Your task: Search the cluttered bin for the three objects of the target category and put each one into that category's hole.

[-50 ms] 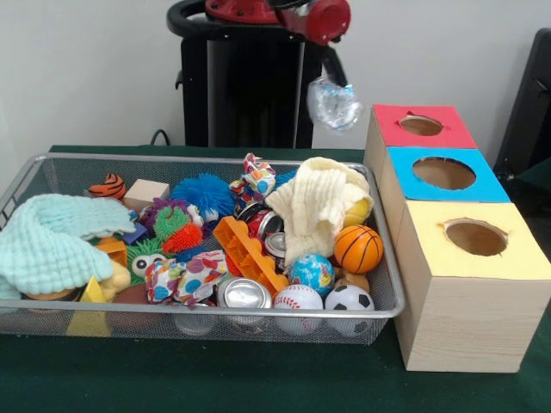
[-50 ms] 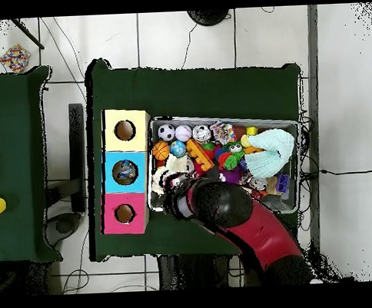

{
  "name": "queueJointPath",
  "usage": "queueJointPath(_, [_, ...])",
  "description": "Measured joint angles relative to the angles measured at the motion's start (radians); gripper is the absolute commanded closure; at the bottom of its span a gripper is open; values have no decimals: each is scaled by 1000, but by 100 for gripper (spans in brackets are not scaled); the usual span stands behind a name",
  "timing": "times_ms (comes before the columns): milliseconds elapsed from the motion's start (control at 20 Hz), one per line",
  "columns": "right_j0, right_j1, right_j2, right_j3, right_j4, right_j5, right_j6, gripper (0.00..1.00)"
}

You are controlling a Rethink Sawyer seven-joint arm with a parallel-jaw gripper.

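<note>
- A crumpled, clear, shiny wrapper [image 1: 334, 105] hangs in the air under the end of the red and black arm [image 1: 293, 15], above the corner of the mesh bin [image 1: 389, 297] next to the row of boxes, nearest the red-topped box [image 1: 422, 126].
- The gripper [image 1: 330, 82] appears only as a dark piece just above the wrapper. The wrapper seems to be held by it, but how far apart the fingers stand cannot be told in either view.
- From overhead, the arm's bulky head covers the bin's near left corner, and the wrapper cannot be made out there.
- Three boxes stand in a line beside the bin, each with a round hole in its top: red, then the blue-topped box [image 1: 443, 174], then the yellow-topped box [image 1: 475, 237].
- In the overhead view something pale shows inside the blue box's hole; what it is cannot be told.
- The bin is full of clutter. At the end next to the boxes lie an orange basketball [image 1: 358, 248], a soccer ball [image 1: 349, 298], a baseball [image 1: 298, 298] and a small globe ball [image 1: 312, 272].
- A cream knitted cloth [image 1: 317, 205] is heaped behind the balls, and an orange plastic piece [image 1: 250, 254] lies tilted beside a crushed can [image 1: 244, 293].
- A mint-green cloth [image 1: 47, 241] fills the far end, with a blue spiky ball [image 1: 203, 196] and a wooden block [image 1: 146, 192] toward the back.
- Bin and boxes rest on a dark green table [image 1: 258, 379].
</note>
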Motion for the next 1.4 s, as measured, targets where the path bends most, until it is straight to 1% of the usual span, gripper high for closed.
queueJointPath(50, [-5,-12,26,17,29,-1,0,100])
queueJointPath(150, [-11,-25,54,38,64,-8,0,100])
queueJointPath(250, [-20,-52,117,81,137,-38,0,100])
queueJointPath(350, [-22,-63,145,100,167,-58,0,100])
queueJointPath(400, [-24,-77,176,120,196,-83,0,100])
queueJointPath(550, [-23,-96,220,144,211,-130,0,100])
queueJointPath(600, [-19,-101,229,149,200,-151,0,100])
queueJointPath(750, [0,-102,228,150,135,-197,0,100])
queueJointPath(900, [32,-102,219,150,39,-244,0,100])
queueJointPath(1000, [42,-102,216,150,18,-253,0,100])
queueJointPath(1050, [60,-102,207,150,-13,-262,0,100])
queueJointPath(1250, [91,-102,189,150,-59,-275,0,100])
queueJointPath(1400, [108,-102,180,150,-76,-294,0,100])
